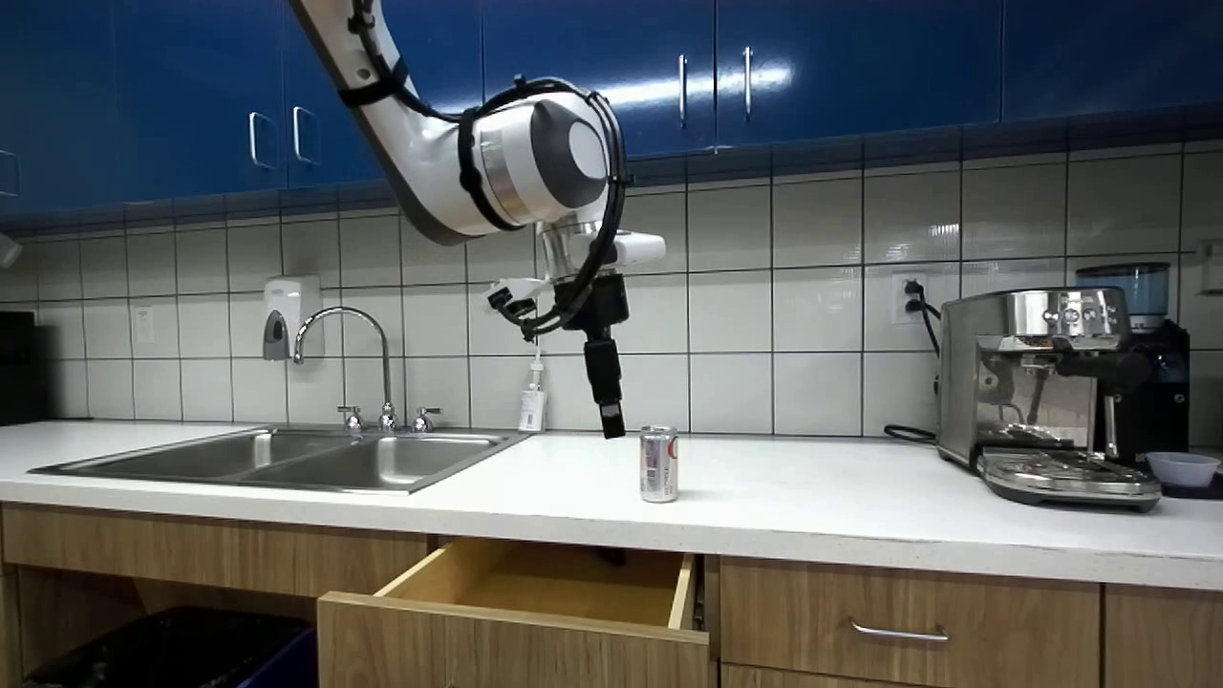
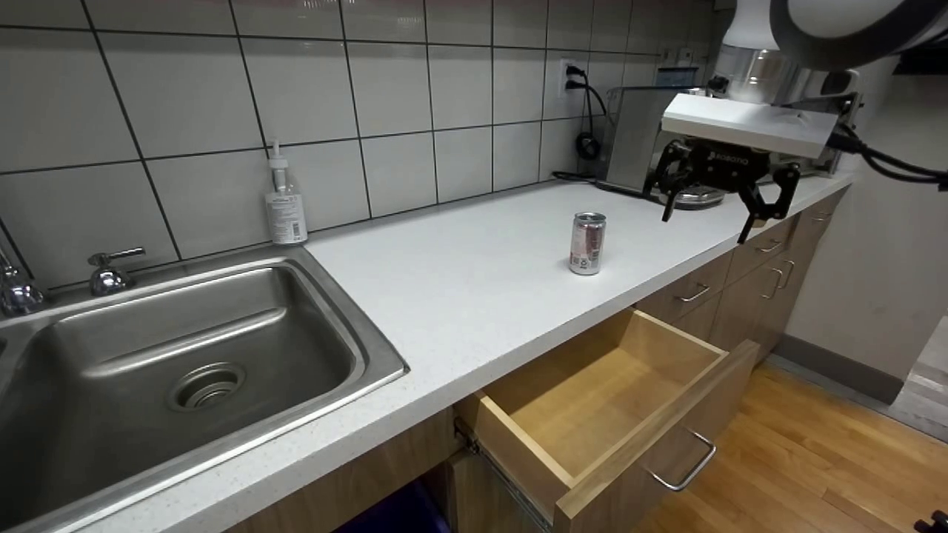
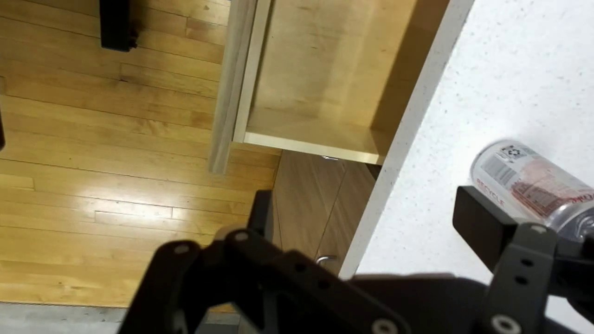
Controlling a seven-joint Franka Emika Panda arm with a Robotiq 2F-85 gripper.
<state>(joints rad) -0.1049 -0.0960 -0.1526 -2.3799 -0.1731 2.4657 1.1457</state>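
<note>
Silver drink can point(image 1: 659, 465) stands upright on the white counter point(image 1: 822, 492), nearer its front edge than the tiled wall point(image 1: 819, 315) behind, and above the right-hand part of a pulled-out drawer point(image 1: 516, 640). Going from the left in an exterior view, a dark-lined bin point(image 1: 182, 642) sits below the counter's front edge, and a steel double sink point(image 1: 287, 462) is let into the counter above it. A white soap dispenser point(image 1: 296, 308) hangs on the wall, and just right of it a curved faucet point(image 1: 387, 413) rises from the sink's back edge. A pump bottle point(image 2: 286, 216) stands at the sink's back right corner, close to the wall. Next comes the drawer, its pale wooden inside showing below the counter's front edge. The gripper point(image 2: 703, 226) hangs in the air near the can but apart from it, its fingers point(image 3: 483, 222) spread wide; in the wrist view one of them hides part of the can. Further right, a steel coffee machine point(image 1: 1037, 392) stands on the counter, partly hiding a dark grinder point(image 1: 1161, 382), and a small pale bowl point(image 1: 1183, 469) rests by the machine's right side.
</note>
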